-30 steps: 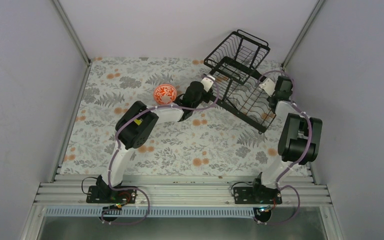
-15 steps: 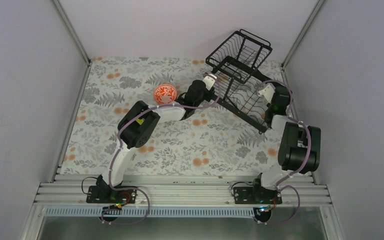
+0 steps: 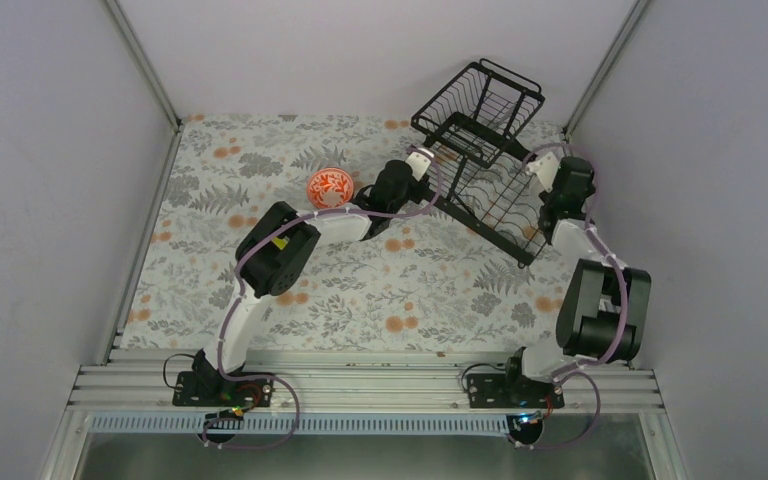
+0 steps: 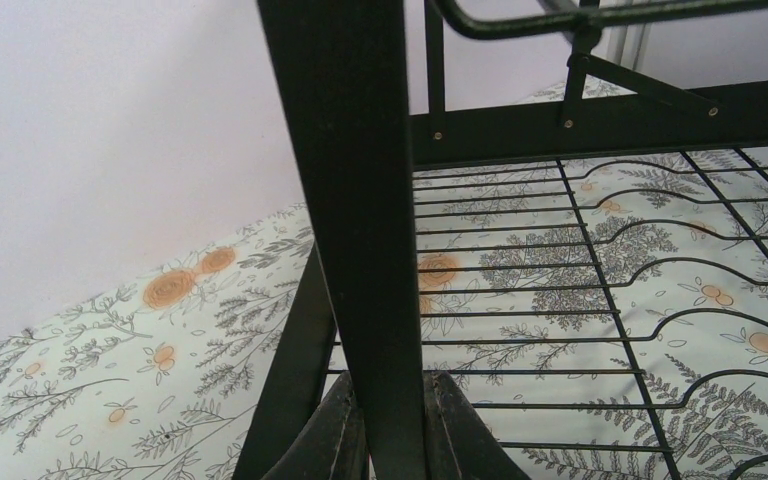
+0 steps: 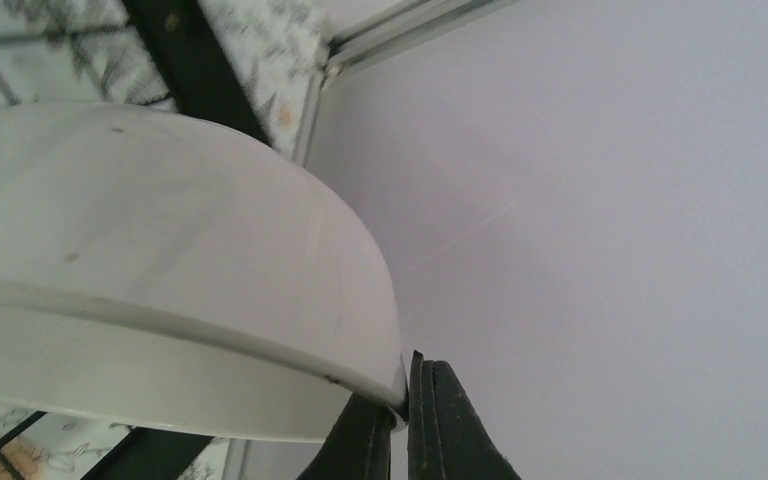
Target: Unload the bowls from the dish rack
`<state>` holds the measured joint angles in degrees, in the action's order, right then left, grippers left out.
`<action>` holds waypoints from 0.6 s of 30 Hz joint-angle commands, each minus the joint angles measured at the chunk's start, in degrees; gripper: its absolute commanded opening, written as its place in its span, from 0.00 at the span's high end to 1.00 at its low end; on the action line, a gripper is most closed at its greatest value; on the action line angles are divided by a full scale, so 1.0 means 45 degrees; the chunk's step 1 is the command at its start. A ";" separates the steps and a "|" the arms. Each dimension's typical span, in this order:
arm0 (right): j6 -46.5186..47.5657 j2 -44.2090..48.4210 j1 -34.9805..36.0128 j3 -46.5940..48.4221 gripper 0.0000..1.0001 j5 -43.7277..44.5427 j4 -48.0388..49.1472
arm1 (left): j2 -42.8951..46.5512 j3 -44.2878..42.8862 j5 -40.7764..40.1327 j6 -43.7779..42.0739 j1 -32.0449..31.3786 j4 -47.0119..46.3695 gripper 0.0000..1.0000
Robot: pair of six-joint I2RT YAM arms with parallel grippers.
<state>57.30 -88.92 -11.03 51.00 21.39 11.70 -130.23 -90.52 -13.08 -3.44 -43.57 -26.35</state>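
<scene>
The black wire dish rack (image 3: 480, 150) stands at the far right of the table. My left gripper (image 3: 426, 157) is shut on a flat black bar of the rack's frame (image 4: 360, 200), with a finger (image 4: 332, 440) on each side of it. My right gripper (image 5: 406, 392) is shut on the rim of the plain white bowl (image 5: 160, 280), held at the rack's right end close to the wall; in the top view it (image 3: 539, 166) sits by the rack's right side. The white bowl with the red-orange pattern (image 3: 327, 186) sits on the table left of the rack. The other bowls are not visible.
The floral tablecloth (image 3: 360, 290) covers the table. Grey walls enclose it on the left, back and right; the right wall (image 3: 700, 200) is close to my right arm. A metal corner post (image 3: 600, 70) stands behind the rack.
The rack shifted slightly toward the back. My right gripper closed on the rim of the white bowl, and its wrist rose a little. The left gripper kept its hold.
</scene>
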 commanded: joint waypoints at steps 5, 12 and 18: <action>-0.2224 0.2392 -0.0088 0.2219 0.96 -0.0896 -0.3191 | 0.0112 -0.0956 -0.0294 -0.0825 -0.0100 -0.0689 0.70; -0.3029 0.3848 -0.0072 0.3228 0.96 -0.1665 -0.5573 | 0.0397 -0.0923 -0.0284 -0.1136 -0.0217 -0.0538 0.29; -0.3750 0.5159 -0.0061 0.3601 0.96 -0.3031 -0.7500 | 0.1629 0.0690 -0.0785 -0.1647 -0.0239 -0.1442 0.00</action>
<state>44.71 -69.60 -11.03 64.71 13.15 -14.96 -128.92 -91.70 -14.66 -8.78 -44.49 -28.67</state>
